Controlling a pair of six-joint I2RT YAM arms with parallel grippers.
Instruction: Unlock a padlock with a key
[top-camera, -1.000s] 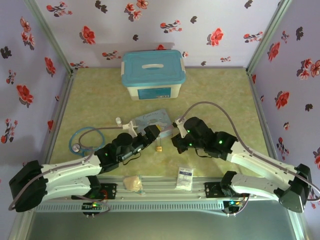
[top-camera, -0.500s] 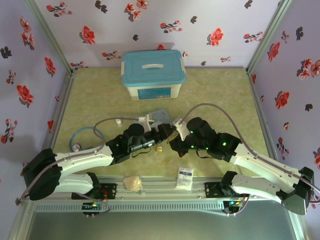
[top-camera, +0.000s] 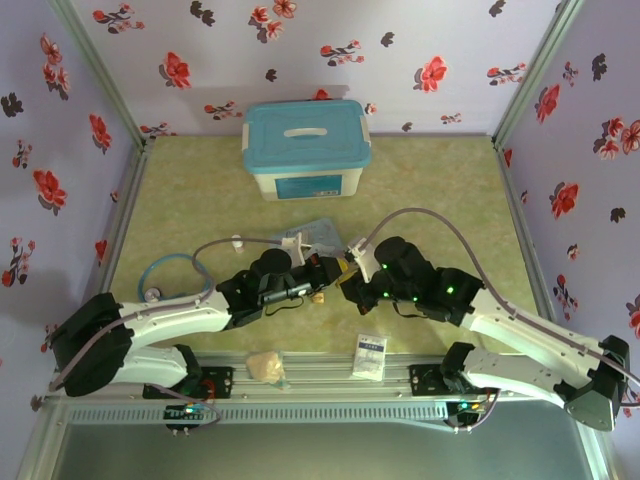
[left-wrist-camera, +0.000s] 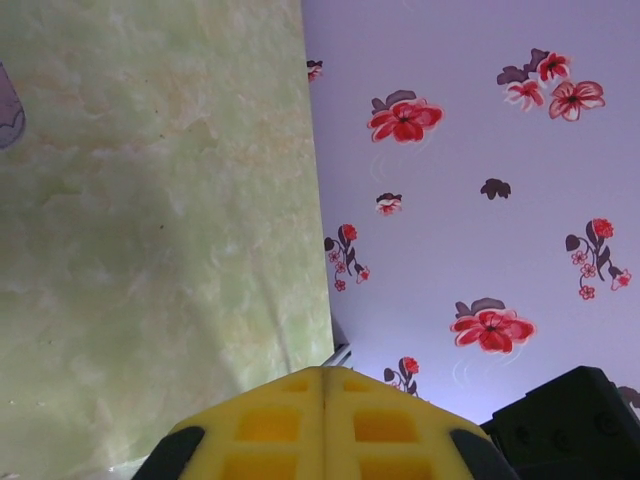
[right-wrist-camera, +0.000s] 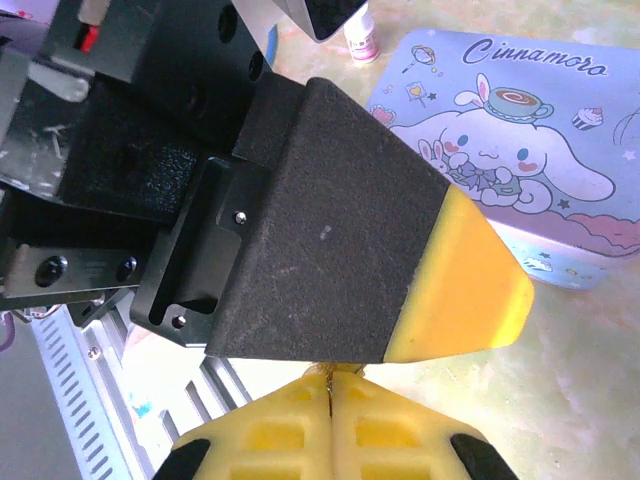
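- My left claw (left-wrist-camera: 322, 420) has its yellow tips pressed flat together along a straight seam. I can see nothing between them.
- My right claw (right-wrist-camera: 330, 425) is also pressed together. A thin sliver sits at the top of its seam, and I cannot tell whether that is the key.
- The two claws meet tip to tip over the middle of the counter (top-camera: 450, 190). The right wrist view shows the left claw's black finger with its yellow end lying straight across in front of my right claw, just above it.
- The padlock (top-camera: 318, 297) lies on the counter just below my left claw's fingers and just left of my right claw. Neither claw is touching it.
- A second ago my left claw pointed at the tin and sat further left. It has since swung right to close up against my right claw, which has barely shifted. The padlock has not moved.
- The cartoon tin (right-wrist-camera: 530, 180) stands just behind both claws, with the small white bottle (right-wrist-camera: 360, 40) to the left of it.
- Further out are the stethoscope (top-camera: 165, 272) on the left, the blue-lidded box (top-camera: 307, 135) at the back, and a white packet (top-camera: 370, 355) and a beige lump (top-camera: 265, 365) at the near edge.
- The left wrist view shows the flowered wall (left-wrist-camera: 480, 120).
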